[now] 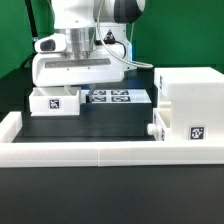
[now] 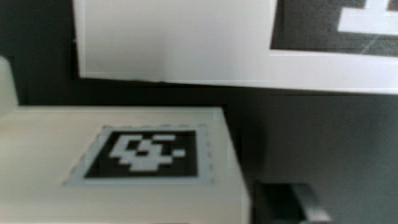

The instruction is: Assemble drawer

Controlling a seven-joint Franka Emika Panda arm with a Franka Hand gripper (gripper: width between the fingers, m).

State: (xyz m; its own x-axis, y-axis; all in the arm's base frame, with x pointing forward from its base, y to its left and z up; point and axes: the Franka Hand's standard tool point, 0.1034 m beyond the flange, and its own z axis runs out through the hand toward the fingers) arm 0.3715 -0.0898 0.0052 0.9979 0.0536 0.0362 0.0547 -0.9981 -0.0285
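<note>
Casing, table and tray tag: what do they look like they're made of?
Casing: likely matte white plastic; even colour, no grain, softly rounded edges. Table: black, matte; material unclear. Tray tag: probably a printed label; thin pale border around the pattern, lying flat on the white face.

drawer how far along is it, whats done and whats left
Done, apparently: a knob pokes from the casing, so one tray looks seated. In hand: the gripper is down at the loose tray beside the marker board; its grip cannot be told. Left: moving that tray to the casing and sliding it in.
</note>
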